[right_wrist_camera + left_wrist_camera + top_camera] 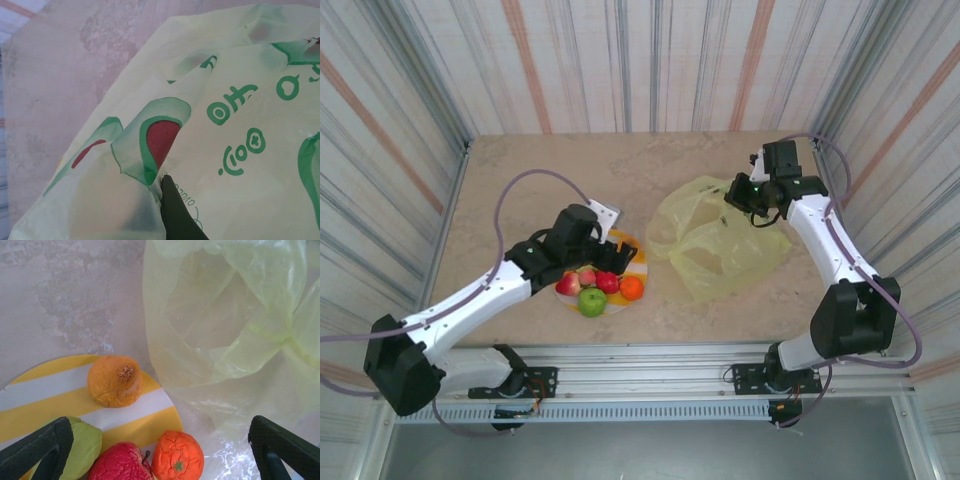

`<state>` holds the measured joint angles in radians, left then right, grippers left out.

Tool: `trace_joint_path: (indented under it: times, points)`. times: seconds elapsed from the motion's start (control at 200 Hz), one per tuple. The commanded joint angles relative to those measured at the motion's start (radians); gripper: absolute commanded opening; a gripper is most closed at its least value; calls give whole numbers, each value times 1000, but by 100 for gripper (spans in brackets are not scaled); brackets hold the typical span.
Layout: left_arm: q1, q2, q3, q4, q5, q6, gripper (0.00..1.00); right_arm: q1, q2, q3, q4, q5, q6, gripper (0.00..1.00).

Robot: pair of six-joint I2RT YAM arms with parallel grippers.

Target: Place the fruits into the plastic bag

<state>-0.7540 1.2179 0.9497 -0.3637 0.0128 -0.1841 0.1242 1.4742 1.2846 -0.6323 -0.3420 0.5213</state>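
Widely agape left gripper (160,447) over fruits (114,380)

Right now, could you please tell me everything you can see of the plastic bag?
The bag is thin, translucent yellow film, crinkled, with green and red print visible from the right wrist. It lies crumpled on the table, just right of the plate; whether they touch is unclear. The right gripper is shut on its far upper edge and holds that part raised, while the rest sags onto the table.
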Motion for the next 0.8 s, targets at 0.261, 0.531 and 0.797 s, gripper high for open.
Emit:
trace_joint_path:
  times: [0.261,0.531,0.797]
  points:
    - [6,265,168,-126,-122,120,94,-26,54,-1,9,-31,-15,0]
    - [60,421,265,-154,-80,120,93,-51,27,-35,16,-29,-18,0]
    - [67,541,362,-197,-62,151,94,-62,8,-56,26,-37,-20,0]
